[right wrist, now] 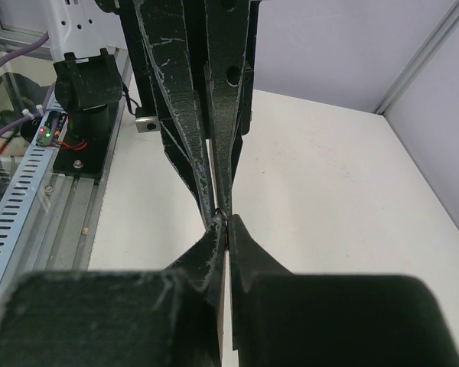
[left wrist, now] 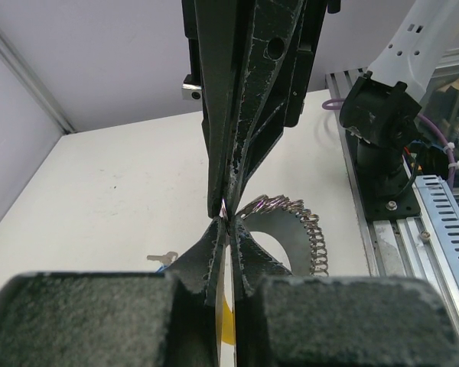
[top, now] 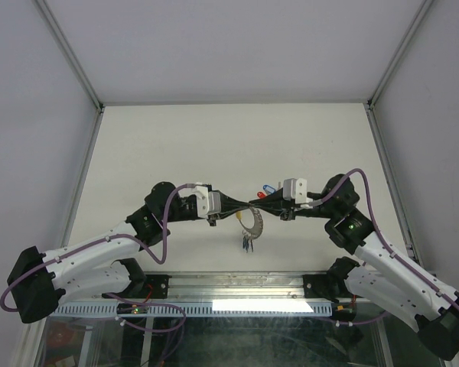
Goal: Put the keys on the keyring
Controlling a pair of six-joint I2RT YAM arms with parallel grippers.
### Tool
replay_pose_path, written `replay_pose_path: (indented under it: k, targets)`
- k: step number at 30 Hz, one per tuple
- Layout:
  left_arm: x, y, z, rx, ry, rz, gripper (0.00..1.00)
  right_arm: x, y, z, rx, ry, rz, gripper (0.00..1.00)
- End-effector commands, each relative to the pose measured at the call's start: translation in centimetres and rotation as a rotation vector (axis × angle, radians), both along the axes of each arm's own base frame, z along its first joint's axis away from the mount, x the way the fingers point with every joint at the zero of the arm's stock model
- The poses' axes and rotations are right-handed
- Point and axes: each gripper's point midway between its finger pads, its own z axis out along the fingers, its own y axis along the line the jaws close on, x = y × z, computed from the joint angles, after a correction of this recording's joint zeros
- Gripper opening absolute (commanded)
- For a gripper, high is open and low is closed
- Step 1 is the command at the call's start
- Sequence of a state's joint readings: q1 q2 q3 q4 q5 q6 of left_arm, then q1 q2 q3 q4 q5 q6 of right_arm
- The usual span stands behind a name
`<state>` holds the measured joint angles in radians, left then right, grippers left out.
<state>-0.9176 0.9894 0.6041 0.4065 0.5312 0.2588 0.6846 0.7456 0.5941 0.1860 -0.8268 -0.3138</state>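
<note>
Item 1. Left gripper [left wrist: 226, 229], black, two-fingered. The fingers are pressed together with no gap at the tips. It points tip to tip at the other claw, above the middle of the white tabletop [top: 176, 145].

Item 2. Right gripper [right wrist: 223, 225], black, two-fingered. It is closed in the same way, and its tips touch those of the left gripper. In the left wrist view a thin silvery loop of wire shows pinched between its tips. I cannot tell whether the left tips also hold that wire.

Item 3. Keyring [left wrist: 306, 225], a large thin ring, part silvery beaded coil and part flat silvery band. It starts at the point where the two claws meet. From the left wrist, the coil curves away to the right of the tips and a yellow tag shows low between the left fingers. From above, the ring curves out from the meeting point towards the arm bases.

Item 4. Keys, tiny and silvery.
- A small dark cluster [top: 247, 243] sits just past the ring's near edge. I cannot tell whether it hangs or lies on the table.
- One loose key [left wrist: 164, 258] lies flat on the table, apart from the ring.
- A blue tag [top: 269, 186] and a red tag [top: 260, 196] lie just beyond the right claw.
</note>
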Motion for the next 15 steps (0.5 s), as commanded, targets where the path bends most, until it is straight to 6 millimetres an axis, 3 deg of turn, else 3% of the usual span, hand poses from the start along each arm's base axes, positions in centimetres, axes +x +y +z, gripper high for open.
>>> replay_pose_path:
  k: [1, 7, 15]
  targets:
    - [0.0, -0.3, 3.1, -0.065, -0.08, 0.008, 0.0, -1.0, 0.2, 1.9, 0.046, -0.066, 0.047, 0.0]
    - [-0.4, 0.2, 2.9, -0.094, -0.093, 0.005, 0.0, -1.1, 0.0, 1.2, 0.033, -0.063, 0.039, 0.0]
    - [-1.3, 0.7, 1.5, -0.095, -0.105, -0.02, 0.0, -1.1, -0.9, 0.7, 0.016, -0.089, -0.004, 0.3]
